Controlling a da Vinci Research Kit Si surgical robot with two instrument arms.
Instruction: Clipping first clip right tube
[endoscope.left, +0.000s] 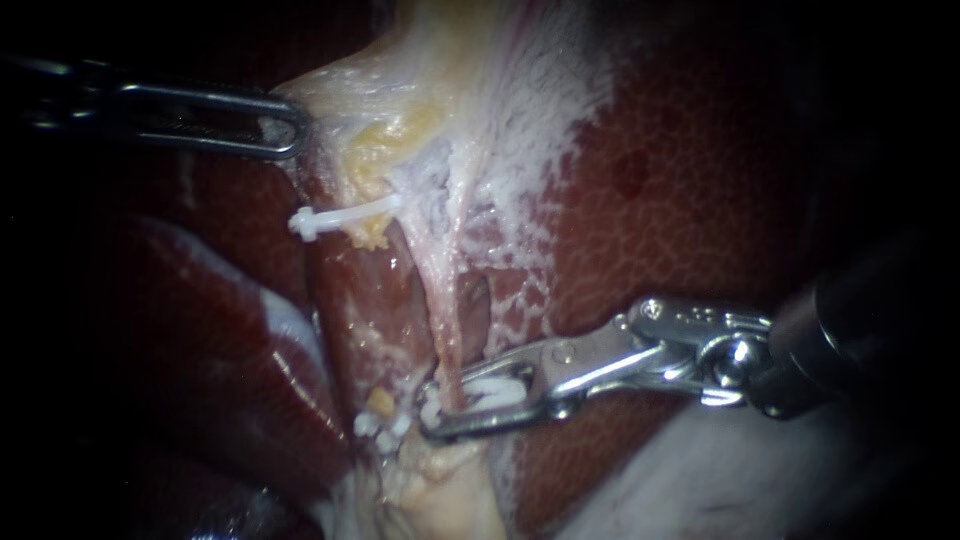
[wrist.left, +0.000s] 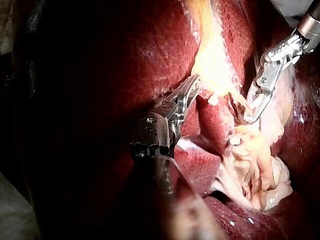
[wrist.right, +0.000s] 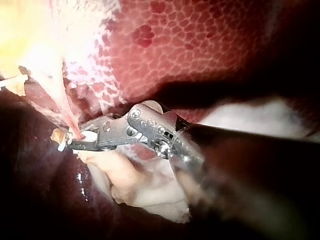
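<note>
The right tube (endoscope.left: 447, 300) is a thin pink strand running down from pale webbed tissue (endoscope.left: 500, 130). My right instrument (endoscope.left: 475, 400) comes in from the right. Its jaws straddle the tube's lower end and are still partly open on an unclosed white clip (endoscope.left: 492, 388) that lies around the tube. The right wrist view shows the same jaws (wrist.right: 75, 142) with the clip (wrist.right: 89, 135) at the strand's foot. My left instrument (endoscope.left: 285, 125) comes in from the upper left, its jaws shut on the pale tissue's edge and holding it taut. A second white clip (endoscope.left: 335, 220) sits across the left tube.
Mottled red liver (endoscope.left: 690, 190) fills the right side behind the tubes. A dark glossy lobe (endoscope.left: 230, 370) lies at lower left. Pale yellowish tissue (endoscope.left: 450, 490) bunches below the right jaws, with small white bits (endoscope.left: 375, 425) beside it.
</note>
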